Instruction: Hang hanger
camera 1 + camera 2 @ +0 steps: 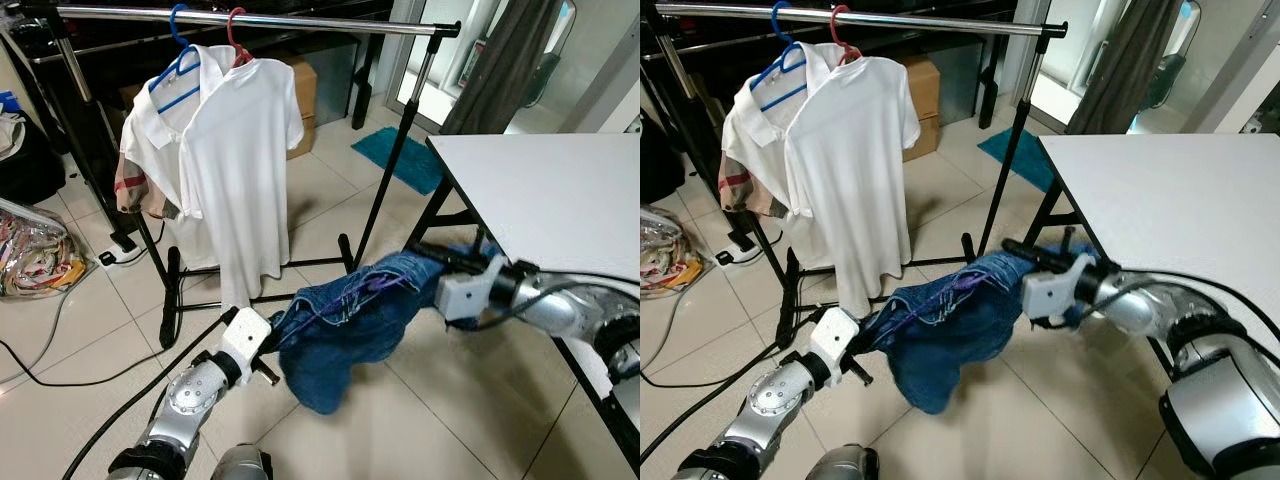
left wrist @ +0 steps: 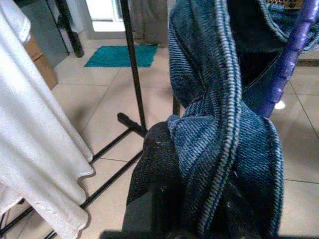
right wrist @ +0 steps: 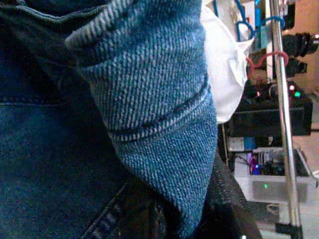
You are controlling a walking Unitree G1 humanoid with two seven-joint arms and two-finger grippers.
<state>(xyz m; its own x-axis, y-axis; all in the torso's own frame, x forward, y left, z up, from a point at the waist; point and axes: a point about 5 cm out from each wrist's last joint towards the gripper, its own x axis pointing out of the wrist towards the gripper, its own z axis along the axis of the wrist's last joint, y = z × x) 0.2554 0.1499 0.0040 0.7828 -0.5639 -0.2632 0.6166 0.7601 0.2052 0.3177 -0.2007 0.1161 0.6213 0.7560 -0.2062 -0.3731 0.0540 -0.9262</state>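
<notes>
You have a blue denim garment (image 1: pixel 350 320) slung between both grippers, low over the tiled floor (image 1: pixel 420 420), in front of the clothes rack (image 1: pixel 250 18). A purple hanger (image 2: pixel 286 59) runs through it; a thin purple line of it shows along the top fold from the head camera.

Left gripper (image 1: pixel 272 350): at the garment's near-left end. Your left wrist camera shows a twisted roll of denim lying over one black finger (image 2: pixel 154 164); whether the fingers are pinched on it or merely under it, cannot tell.

Right gripper (image 1: pixel 1018 262): at the far-right end, just below the edge of the white table (image 1: pixel 1180 190). Right wrist camera is mostly denim cuff draped over the fingers; closure cannot be told here either.

Rack: chrome rail, black legs. Two white polo shirts (image 1: pixel 235 150) hang at its left end, one on a blue hanger (image 1: pixel 178 70), one on a red hanger (image 1: pixel 238 40). A plaid lining shows under the rear shirt.

No readable writing or brand marks anywhere.

Head views add a teal mat (image 1: pixel 395 155) beyond the rack, a cardboard box (image 1: pixel 300 100) and a power strip (image 1: pixel 120 257) with cables. The right wrist view adds dark equipment with small lit indicators behind the rail.
</notes>
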